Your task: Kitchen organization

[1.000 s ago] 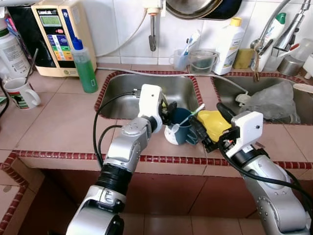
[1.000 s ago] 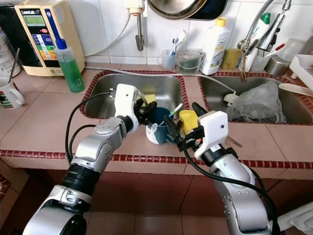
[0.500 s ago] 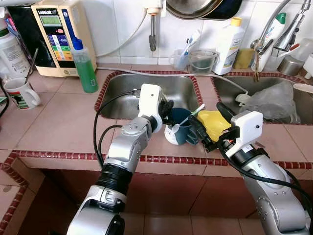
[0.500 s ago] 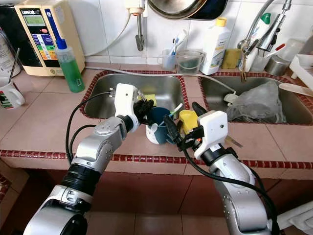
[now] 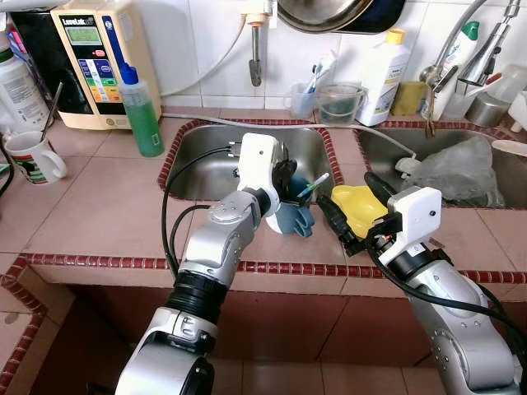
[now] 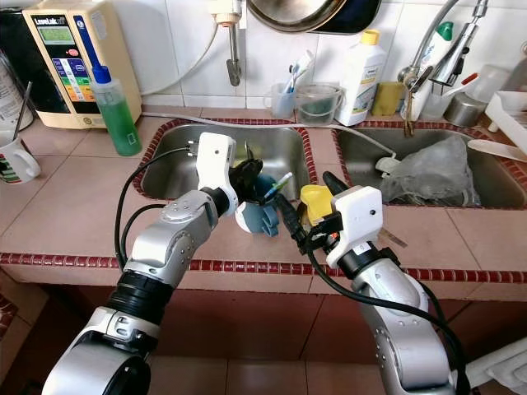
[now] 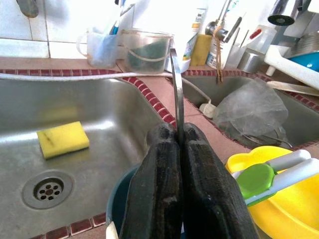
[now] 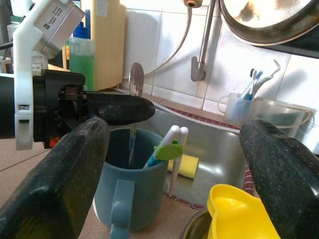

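Observation:
A blue mug (image 5: 293, 217) stands on the tiled counter at the front edge of the left basin, with a white and green utensil (image 5: 313, 186) leaning out of it. My left gripper (image 5: 287, 176) hangs just above the mug's rim, shut on a thin metal spoon (image 8: 135, 78) whose lower end dips into the mug (image 8: 130, 174). In the left wrist view the fingertips (image 7: 164, 137) pinch the spoon's shaft (image 7: 177, 84). My right gripper (image 5: 346, 191) is open to the mug's right, its fingers spread on either side of a yellow jug (image 5: 359, 206).
A yellow sponge (image 7: 63, 139) lies in the left basin (image 5: 206, 156). A crumpled plastic bag (image 5: 457, 169) fills the right basin. A green soap bottle (image 5: 142, 111), a white cup (image 5: 33, 156) and a water machine (image 5: 92, 58) stand at the left; bottles and cups line the back wall.
My left gripper has risen and shifted a little toward the left basin with the spoon. The blue mug has slid slightly left with it. The right arm has stayed still.

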Tool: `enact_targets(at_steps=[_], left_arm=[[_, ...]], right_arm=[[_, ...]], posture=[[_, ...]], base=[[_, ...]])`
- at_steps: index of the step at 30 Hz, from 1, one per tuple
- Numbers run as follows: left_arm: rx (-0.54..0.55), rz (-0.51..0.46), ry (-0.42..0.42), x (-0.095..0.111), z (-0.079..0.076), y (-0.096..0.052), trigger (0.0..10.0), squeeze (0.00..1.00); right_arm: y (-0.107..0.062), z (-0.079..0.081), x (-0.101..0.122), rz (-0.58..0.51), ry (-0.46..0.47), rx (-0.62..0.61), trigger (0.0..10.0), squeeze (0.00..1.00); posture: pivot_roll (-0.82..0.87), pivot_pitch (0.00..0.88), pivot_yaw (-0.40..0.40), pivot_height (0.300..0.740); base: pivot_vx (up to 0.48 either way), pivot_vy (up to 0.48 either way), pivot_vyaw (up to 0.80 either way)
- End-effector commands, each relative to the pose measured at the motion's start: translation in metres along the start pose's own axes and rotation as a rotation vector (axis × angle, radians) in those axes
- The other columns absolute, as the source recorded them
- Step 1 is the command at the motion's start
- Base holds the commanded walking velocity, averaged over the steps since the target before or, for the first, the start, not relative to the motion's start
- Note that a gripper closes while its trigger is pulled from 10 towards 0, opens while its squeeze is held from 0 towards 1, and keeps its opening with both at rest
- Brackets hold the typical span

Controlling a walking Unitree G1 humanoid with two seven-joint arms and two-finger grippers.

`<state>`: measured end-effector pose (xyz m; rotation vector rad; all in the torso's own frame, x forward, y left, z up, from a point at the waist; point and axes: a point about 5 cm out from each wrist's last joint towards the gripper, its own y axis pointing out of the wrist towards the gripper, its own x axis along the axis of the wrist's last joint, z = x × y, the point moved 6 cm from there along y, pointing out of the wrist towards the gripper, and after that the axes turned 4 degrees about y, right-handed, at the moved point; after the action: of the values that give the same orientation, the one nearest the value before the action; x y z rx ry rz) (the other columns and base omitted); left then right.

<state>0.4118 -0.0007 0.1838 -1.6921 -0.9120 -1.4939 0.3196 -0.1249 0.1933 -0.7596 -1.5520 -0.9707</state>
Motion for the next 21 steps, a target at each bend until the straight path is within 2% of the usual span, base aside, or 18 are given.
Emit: enact_targets(at_steps=[1, 15, 19, 20, 21], left_arm=[[0.000, 0.024, 0.010, -0.005, 0.001, 0.000, 0.0, 0.00], [-0.037, 0.027, 0.015, -0.004, -0.003, -0.001, 0.0, 0.00], [-0.114, 0.028, 0.038, 0.000, -0.011, -0.005, 0.0, 0.00], [-0.118, 0.029, 0.045, 0.001, -0.010, -0.005, 10.0, 0.00], [-0.118, 0.029, 0.045, 0.001, -0.010, -0.005, 10.0, 0.00]], right_arm=[[0.002, -0.001, 0.005, -0.016, -0.013, 0.000, 10.0, 0.00], [0.003, -0.001, 0.005, -0.019, -0.016, -0.001, 10.0, 0.00], [0.003, -0.002, 0.006, -0.019, -0.017, -0.001, 10.0, 0.00], [0.003, -0.002, 0.006, -0.019, -0.015, -0.001, 10.0, 0.00], [0.003, -0.002, 0.006, -0.019, -0.015, -0.001, 10.0, 0.00]], posture=[[-0.10, 0.000, 0.036, 0.740], [-0.10, 0.000, 0.038, 0.740], [-0.09, 0.000, 0.036, 0.740], [-0.09, 0.000, 0.035, 0.740], [-0.09, 0.000, 0.035, 0.740]], base=[[0.000, 0.000, 0.00], [0.000, 0.000, 0.00], [0.000, 0.000, 0.00], [0.000, 0.000, 0.00], [0.000, 0.000, 0.00]])
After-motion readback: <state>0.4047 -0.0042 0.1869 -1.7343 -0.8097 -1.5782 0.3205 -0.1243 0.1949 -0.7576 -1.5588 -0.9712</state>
